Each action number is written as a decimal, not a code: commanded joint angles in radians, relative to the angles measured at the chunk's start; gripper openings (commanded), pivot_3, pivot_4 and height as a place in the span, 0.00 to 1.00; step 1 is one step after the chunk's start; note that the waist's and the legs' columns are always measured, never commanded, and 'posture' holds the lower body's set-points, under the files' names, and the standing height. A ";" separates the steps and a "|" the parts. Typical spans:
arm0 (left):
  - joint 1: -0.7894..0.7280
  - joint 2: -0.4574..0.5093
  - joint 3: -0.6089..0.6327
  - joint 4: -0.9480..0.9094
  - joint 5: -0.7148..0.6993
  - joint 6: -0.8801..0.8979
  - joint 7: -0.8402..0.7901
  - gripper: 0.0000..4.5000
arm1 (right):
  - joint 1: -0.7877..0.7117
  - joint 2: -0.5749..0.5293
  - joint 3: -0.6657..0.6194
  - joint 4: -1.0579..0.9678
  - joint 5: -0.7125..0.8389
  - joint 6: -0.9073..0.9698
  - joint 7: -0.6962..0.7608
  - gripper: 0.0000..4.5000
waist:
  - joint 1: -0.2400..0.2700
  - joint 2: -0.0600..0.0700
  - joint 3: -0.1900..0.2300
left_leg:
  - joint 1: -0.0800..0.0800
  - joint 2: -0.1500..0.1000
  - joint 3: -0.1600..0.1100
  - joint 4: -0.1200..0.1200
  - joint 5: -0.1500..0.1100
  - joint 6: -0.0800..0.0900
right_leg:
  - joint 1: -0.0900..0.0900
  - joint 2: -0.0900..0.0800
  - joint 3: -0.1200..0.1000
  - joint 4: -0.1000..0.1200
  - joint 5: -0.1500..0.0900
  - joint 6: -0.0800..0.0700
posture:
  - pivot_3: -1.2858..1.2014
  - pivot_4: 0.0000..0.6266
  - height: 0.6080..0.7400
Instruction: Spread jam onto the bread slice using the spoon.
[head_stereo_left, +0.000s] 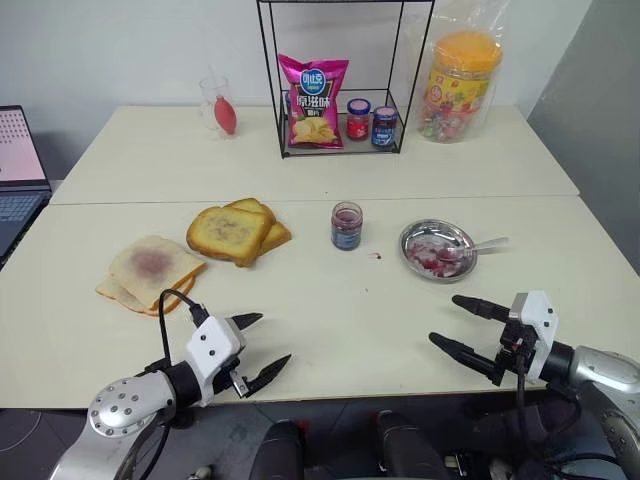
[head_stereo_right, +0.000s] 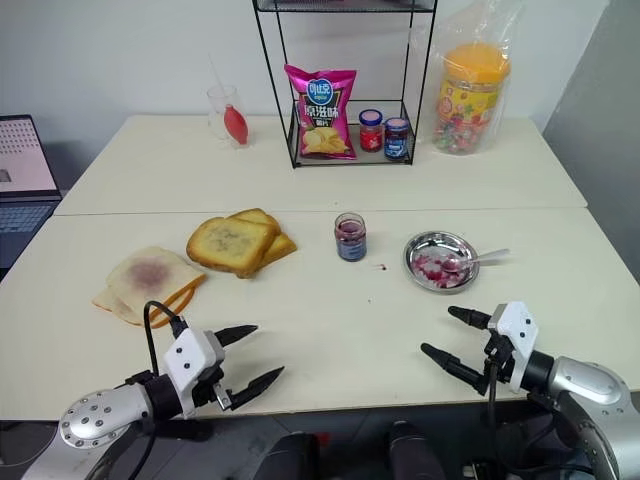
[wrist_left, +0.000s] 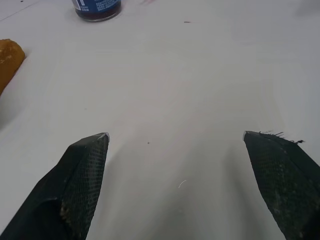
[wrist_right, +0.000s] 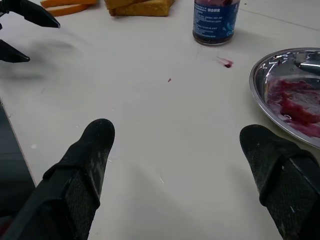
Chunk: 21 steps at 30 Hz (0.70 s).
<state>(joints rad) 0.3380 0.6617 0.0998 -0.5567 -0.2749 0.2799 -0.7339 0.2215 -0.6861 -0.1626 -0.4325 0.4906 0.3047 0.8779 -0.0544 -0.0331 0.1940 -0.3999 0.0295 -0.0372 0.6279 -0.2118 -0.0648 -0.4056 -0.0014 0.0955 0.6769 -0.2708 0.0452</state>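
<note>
The pale bread slice (head_stereo_left: 152, 266) with a purple smear at its centre lies at the table's left, on top of another pale slice. The open jam jar (head_stereo_left: 346, 225) stands mid-table, its base also visible as the jar (wrist_right: 215, 20). The spoon (head_stereo_left: 470, 250) rests in a small steel dish (head_stereo_left: 436, 250) smeared with jam, handle pointing right. My left gripper (head_stereo_left: 262, 346) hovers open and empty near the front edge, below the bread. My right gripper (head_stereo_left: 452, 322) is open and empty too, in front of the dish (wrist_right: 290, 95).
A stack of golden toasted slices (head_stereo_left: 236, 231) lies between bread and jar. At the back stand a wire rack (head_stereo_left: 340, 80) with a chip bag and two lidded jars, a glass (head_stereo_left: 220, 105), and a candy tub (head_stereo_left: 458, 85). A laptop (head_stereo_left: 18, 170) sits far left.
</note>
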 joint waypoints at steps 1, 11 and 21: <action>-0.004 0.000 0.022 -0.037 -0.017 -0.007 0.001 1.00 | 0.004 0.008 0.003 -0.002 -0.009 -0.040 0.018 0.97 | 0.000 0.000 0.000 | 0.000 0.000 0.000 0.000 0.000 0.000 | 0.000 0.000 0.000 0.000 0.000 0.000 | 0.52 0.24 1.00; -0.003 -0.022 0.016 -0.052 -0.001 -0.034 0.026 1.00 | -0.002 0.008 0.020 -0.004 -0.014 -0.048 0.018 0.97 | 0.000 0.000 0.000 | 0.000 0.000 0.000 0.000 0.000 0.000 | 0.000 0.000 0.000 0.000 0.000 0.000 | 0.52 0.24 1.00; -0.037 -0.157 0.182 0.019 -0.042 -0.116 0.168 1.00 | -0.085 0.022 0.072 -0.036 -0.001 -0.005 -0.002 0.97 | 0.003 -0.001 0.000 | 0.000 0.000 0.000 0.000 0.000 0.000 | 0.000 0.000 0.000 0.000 0.000 0.000 | 0.52 0.24 1.00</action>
<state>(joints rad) 0.3286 0.5456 0.2069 -0.5480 -0.3094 0.1917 -0.6539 0.1651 -0.6661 -0.0960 -0.4270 0.4739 0.2888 0.8813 -0.0518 -0.0338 0.1944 -0.3998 0.0294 -0.0372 0.6279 -0.2119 -0.0649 -0.4055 -0.0013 0.0954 0.6770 -0.2708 0.0452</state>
